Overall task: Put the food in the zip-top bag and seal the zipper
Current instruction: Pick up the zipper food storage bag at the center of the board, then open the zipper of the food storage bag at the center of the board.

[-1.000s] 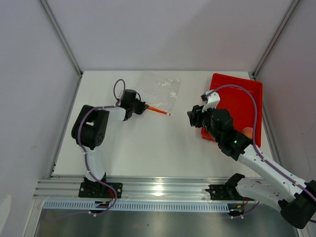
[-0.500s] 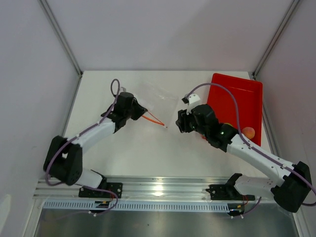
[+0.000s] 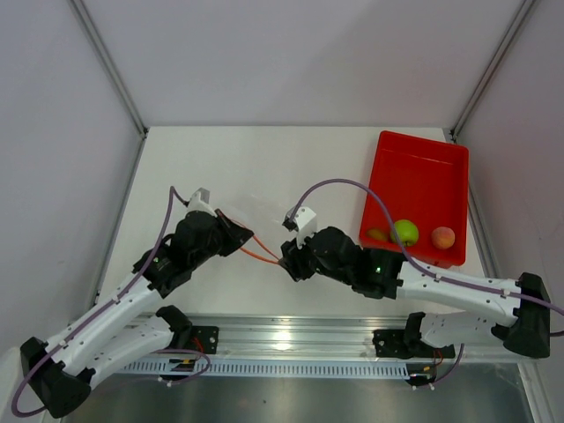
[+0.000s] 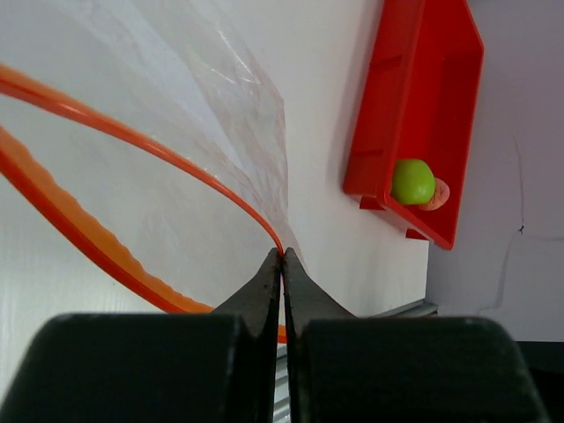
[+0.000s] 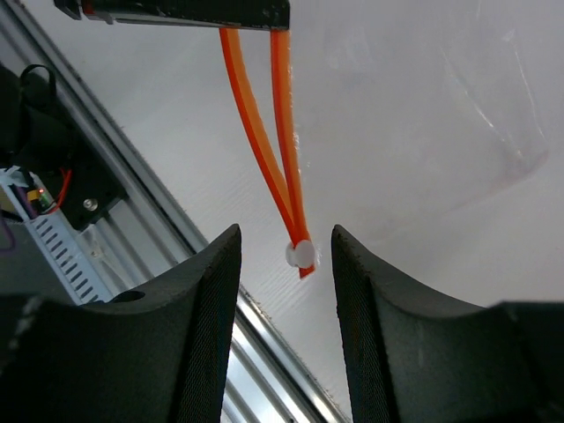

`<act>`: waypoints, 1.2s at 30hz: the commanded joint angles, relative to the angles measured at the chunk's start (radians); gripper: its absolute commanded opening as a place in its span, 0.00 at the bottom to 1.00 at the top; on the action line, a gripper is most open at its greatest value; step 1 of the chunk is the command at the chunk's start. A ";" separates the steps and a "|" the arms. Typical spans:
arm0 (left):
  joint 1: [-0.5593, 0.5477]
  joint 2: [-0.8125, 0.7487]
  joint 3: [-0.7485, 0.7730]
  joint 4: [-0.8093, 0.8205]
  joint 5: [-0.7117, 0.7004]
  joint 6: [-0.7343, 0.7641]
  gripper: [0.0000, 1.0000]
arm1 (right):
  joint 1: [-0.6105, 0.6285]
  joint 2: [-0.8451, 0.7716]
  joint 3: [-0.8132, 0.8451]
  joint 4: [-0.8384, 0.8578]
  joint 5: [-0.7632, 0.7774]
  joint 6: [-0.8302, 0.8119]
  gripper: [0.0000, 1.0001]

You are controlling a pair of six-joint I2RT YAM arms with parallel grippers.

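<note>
The clear zip-top bag (image 3: 264, 210) hangs over the middle of the table, its orange-red zipper (image 3: 257, 252) parted into two strips. My left gripper (image 4: 282, 257) is shut on one zipper strip (image 4: 132, 141) at the bag's left end (image 3: 240, 238). My right gripper (image 5: 285, 234) stands open at the other end (image 3: 285, 263), with the white slider (image 5: 300, 254) between its fingers and touching neither. The food sits in the red tray (image 3: 423, 167): a green apple (image 3: 404, 232), a peach (image 3: 443, 237) and a brown lump (image 3: 377, 234). The left wrist view also shows the apple (image 4: 412, 181).
The red tray (image 4: 414, 97) stands at the table's right side, close behind my right arm's forearm. The aluminium rail (image 3: 291, 333) runs along the near edge, just below both grippers. White walls close in the table on three sides.
Both arms have swung toward the near edge. The left one dragged the bag's mouth with it. The right gripper left the tray and came to the zipper's slider end, uncovering the fruit.
</note>
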 commanded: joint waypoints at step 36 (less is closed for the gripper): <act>-0.133 -0.171 -0.041 -0.110 0.075 -0.089 0.01 | 0.186 0.377 0.146 0.221 0.377 0.010 0.12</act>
